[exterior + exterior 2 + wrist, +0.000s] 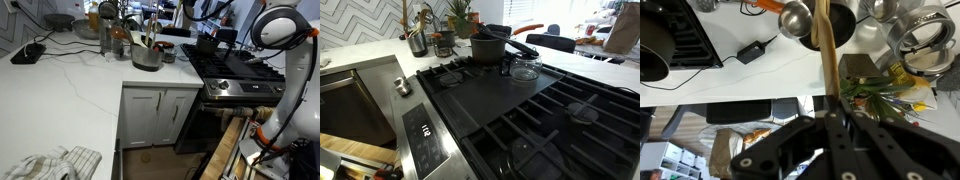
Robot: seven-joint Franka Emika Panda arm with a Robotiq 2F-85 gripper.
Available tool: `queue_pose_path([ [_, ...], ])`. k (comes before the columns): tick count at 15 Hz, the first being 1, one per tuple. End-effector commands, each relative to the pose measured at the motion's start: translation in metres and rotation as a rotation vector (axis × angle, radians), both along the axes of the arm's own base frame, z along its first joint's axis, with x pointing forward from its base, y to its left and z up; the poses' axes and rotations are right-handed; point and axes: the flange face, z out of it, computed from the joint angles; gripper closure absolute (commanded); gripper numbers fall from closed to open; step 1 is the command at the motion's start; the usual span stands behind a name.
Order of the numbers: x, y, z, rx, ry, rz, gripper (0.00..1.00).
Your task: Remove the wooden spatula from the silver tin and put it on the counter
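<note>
**A:** Where is the wooden spatula (823, 60) right now?

**B:** In the wrist view it is a slim tan stick running down the middle of the picture. Its near end is pinched between the jaws, which are drawn in narrow against the wood. Its far end runs off the top edge.

**A:** And the silver tin?

**B:** In an exterior view the silver tin (146, 58) sits on the desk (70, 90), near the corner beside the black gas stovetop (235, 65). A few utensil handles poke out of it. They are too small to tell whether the spatula is among them. In the wrist view the white desk lies behind the spatula's shaft.

**A:** What else is around it?

**B:** A tall glass jar (108, 40) stands just beside the tin. In the wrist view a black power adapter (748, 50) lies on the desk with its cable, left of the spatula. A shiny metal ladle (795, 18) is near the top, and green leaves (880, 92) spread at the right. A crumpled cloth (55, 163) lies at the desk's near end. On the stovetop stand a black pot (490, 45) and a clear glass vessel (525, 68). The white robot arm (290, 50) rises beside the stove.
</note>
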Motion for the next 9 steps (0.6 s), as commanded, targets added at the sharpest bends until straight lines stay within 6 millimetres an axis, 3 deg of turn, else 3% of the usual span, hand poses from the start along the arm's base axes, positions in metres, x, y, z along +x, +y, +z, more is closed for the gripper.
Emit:
queue_pose_path([
  [1, -0.015, -0.011, 0.008, -0.030, 0.047, -0.057, 0.99],
  [6, -0.031, -0.026, 0.012, -0.034, 0.106, -0.114, 0.99],
  [9, -0.034, -0.040, 0.006, -0.030, 0.163, -0.158, 0.99],
])
